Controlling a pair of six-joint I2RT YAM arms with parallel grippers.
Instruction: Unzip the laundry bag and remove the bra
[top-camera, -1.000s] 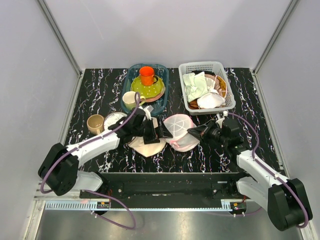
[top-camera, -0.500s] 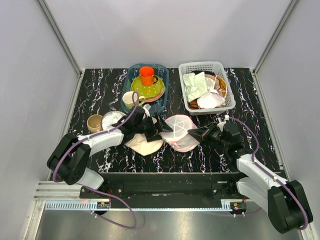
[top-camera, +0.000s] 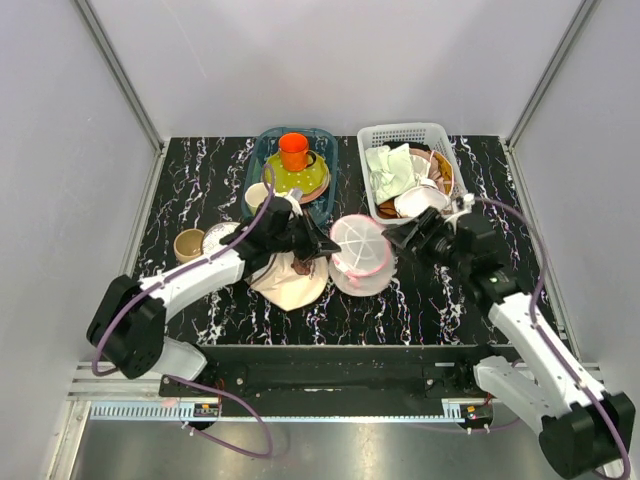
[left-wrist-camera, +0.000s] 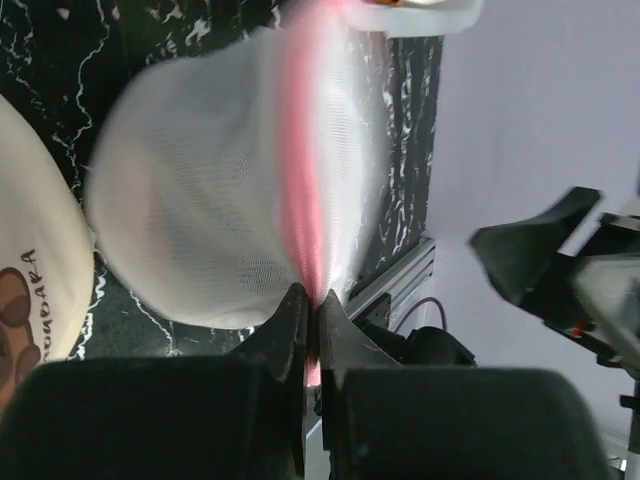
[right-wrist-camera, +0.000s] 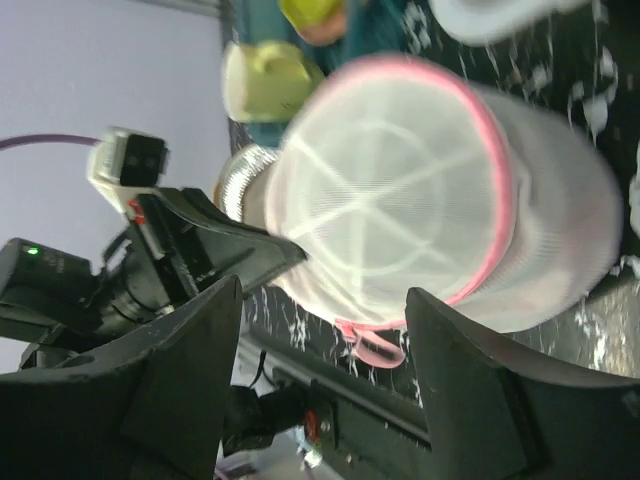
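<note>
The laundry bag (top-camera: 360, 252), a round white mesh case with a pink rim and white spokes, is tilted up at the table's middle. My left gripper (top-camera: 322, 246) is shut on its pink rim (left-wrist-camera: 305, 200) at the left side; the rim runs in between the closed jaws. Just right of the bag, my right gripper (top-camera: 398, 235) stands open, its two fingers spread wide and holding nothing. In the right wrist view the bag (right-wrist-camera: 430, 200) fills the middle, and a pink tab (right-wrist-camera: 372, 343) hangs from its edge. The bra is hidden.
A beige cap with a brown mark (top-camera: 290, 282) lies under the left arm. A blue bin (top-camera: 262, 150) with an orange cup and a yellow-green plate stands behind, next to a white basket (top-camera: 410, 132) of cloth. At the left are a beige cup (top-camera: 189, 244) and a silver round item (top-camera: 217, 238).
My left gripper has closed on the bag's pink rim. The right gripper has opened, let go of the bag and drawn back. The bag has shifted slightly away and tilted up.
</note>
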